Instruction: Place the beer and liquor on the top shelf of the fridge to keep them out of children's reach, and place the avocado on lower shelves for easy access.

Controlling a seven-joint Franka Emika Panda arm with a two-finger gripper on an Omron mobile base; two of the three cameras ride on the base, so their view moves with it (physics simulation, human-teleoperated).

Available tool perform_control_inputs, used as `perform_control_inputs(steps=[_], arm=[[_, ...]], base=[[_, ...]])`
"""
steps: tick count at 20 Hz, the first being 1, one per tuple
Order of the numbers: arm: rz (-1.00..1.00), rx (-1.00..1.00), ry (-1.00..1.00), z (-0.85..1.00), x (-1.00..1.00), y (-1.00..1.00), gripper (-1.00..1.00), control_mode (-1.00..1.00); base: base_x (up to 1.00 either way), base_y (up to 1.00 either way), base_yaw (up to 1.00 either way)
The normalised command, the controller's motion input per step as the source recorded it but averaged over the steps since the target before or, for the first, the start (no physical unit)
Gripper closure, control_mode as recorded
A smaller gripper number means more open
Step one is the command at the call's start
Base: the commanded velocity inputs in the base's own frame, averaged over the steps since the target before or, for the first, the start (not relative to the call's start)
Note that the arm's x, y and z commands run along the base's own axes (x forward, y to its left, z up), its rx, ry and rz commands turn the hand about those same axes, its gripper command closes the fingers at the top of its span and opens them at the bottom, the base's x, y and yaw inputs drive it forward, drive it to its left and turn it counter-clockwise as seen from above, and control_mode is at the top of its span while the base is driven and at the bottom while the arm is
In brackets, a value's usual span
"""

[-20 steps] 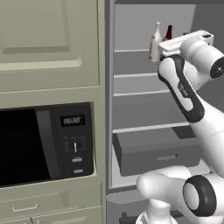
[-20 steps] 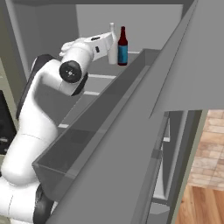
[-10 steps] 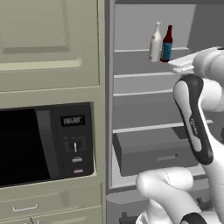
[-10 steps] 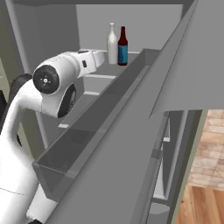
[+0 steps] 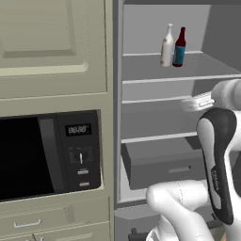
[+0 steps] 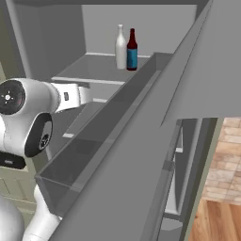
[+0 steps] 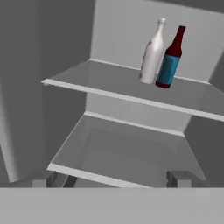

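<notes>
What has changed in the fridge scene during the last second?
The gripper has drawn back from the two bottles and sunk below the top shelf, leaving the dark bottle free. Both bottles, white and dark, stayed upright side by side on that shelf. The fridge stayed open.

The arm (image 5: 214,155) is glossy white, built of rounded, tube-like links, with a long dark grey to black band running down one link and small pale lettering, too small to read, on that band. In the right base view a large round white joint housing (image 6: 19,96) carries a dark circular end cap with a ring of tiny pale dots, and beneath it sits a dark oval panel bearing a small round mark. A flat white hand section (image 6: 70,96) has a small dark rectangular mark on its side.
</notes>
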Motion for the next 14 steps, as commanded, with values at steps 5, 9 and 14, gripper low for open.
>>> perform_control_inputs(steps=[5,9,14], arm=[[0.0,0.0,0.12,0.0,-0.58,0.0,-1.0,-1.0],[0.0,0.0,0.0,0.01,-0.47,0.0,-1.0,-1.0],[0.0,0.0,0.0,0.0,-0.36,0.0,-1.0,1.0]], base=[[0.0,0.0,0.0],[0.0,0.0,0.0],[-0.15,0.0,0.01]])
